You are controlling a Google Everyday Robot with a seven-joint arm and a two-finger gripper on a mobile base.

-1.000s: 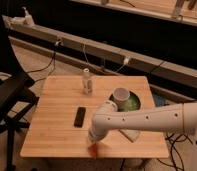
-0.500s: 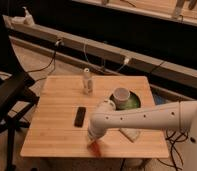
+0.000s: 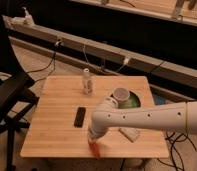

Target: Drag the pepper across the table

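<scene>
pepper: small red-orange elongated pepper, low on the near strip of the desk, close to the front edge and just under the gripper tip.
desk: square light bamboo-coloured wooden desk with plank lines and rounded corners; bare wood to the left of the pepper, so room for a sideways drag.
gripper: two-finger gripper at the end of the white perforated arm, down over the upper end of the pepper, apparently touching it.
grip state: cannot tell whether wide, narrow or closed on the pepper; tip hidden by the wrist housing.
reason for the pose: arm reaching in from the right and bent low, likely to grip the pepper between the fingers for sliding rather than lifting.
obstacles: flat black phone up and left of the gripper, near but apart; small whitish bottle upright further back; green bowl with a pale cup in it behind the arm; pale flat object just right of the wrist.
step in hand: judged as contact made, drag yet to start.
risk: front edge very close, so a pull toward the camera could push the pepper off; a path along the near strip avoids the phone.
</scene>
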